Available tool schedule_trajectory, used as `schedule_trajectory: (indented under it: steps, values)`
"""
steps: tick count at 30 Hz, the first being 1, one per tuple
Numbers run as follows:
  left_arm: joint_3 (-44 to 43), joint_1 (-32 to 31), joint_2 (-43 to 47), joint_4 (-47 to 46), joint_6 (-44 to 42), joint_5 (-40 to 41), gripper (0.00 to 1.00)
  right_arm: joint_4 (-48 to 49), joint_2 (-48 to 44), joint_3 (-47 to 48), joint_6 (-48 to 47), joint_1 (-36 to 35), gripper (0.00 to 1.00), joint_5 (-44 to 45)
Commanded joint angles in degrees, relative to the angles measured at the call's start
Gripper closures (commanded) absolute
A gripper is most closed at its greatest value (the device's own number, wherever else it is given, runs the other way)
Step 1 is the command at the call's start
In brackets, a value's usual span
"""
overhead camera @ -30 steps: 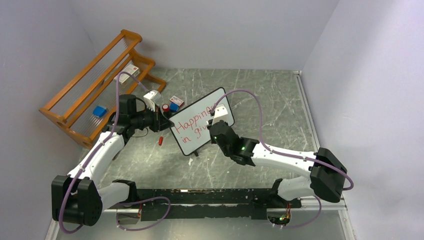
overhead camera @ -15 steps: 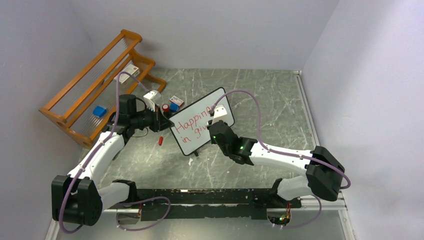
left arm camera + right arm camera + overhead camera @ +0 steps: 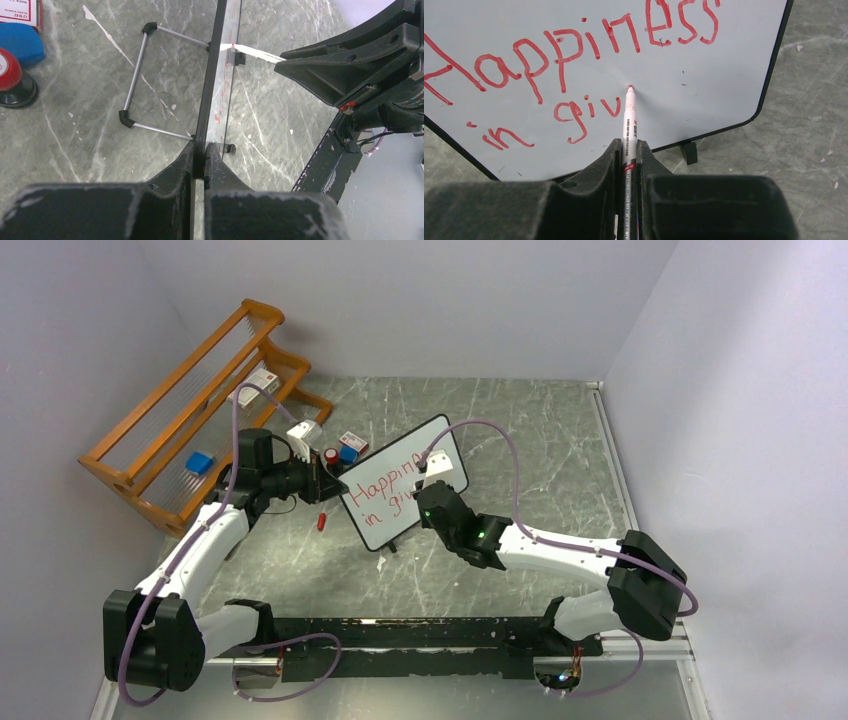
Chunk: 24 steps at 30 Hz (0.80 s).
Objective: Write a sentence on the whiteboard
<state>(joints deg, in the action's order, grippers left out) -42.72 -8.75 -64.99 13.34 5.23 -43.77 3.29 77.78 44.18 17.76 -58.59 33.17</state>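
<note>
Both arms are gripping something. The right gripper (image 3: 628, 150) is clenched on a white marker (image 3: 629, 117), whose red tip touches the whiteboard (image 3: 724, 75) just right of the letters "giv". The sentence (image 3: 569, 55) so far reads "Happiness" above "in giv", in two slanted red lines. The left gripper (image 3: 199, 157) pinches the board's thin black frame at its left edge. The board stands on the grey marbled table (image 3: 530, 430), its wire stand (image 3: 134, 85) behind it. A wooden rack (image 3: 180, 410) sits beyond the left arm.
</note>
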Motion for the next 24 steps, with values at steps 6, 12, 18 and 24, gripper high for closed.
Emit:
schedule_trajectory:
  steps: [6,12,18,24]
  values:
    - [0.97,0.14,-1.72,5.72,-3.65,6.58,0.95,0.42,-2.57,-1.30,0.70,0.43,1.00,0.65]
    - [0.97,0.18,-1.67,5.66,-3.65,6.59,0.95,-0.75,-4.10,-2.85,1.88,0.47,1.00,0.40]
    - [0.99,0.17,-1.76,5.64,-3.66,6.42,0.95,-0.01,-3.20,-2.83,1.97,0.46,1.00,-0.12]
    - [0.97,0.15,-1.94,5.64,-3.65,6.24,0.95,0.97,-1.97,-2.11,1.49,0.49,1.00,-0.01]
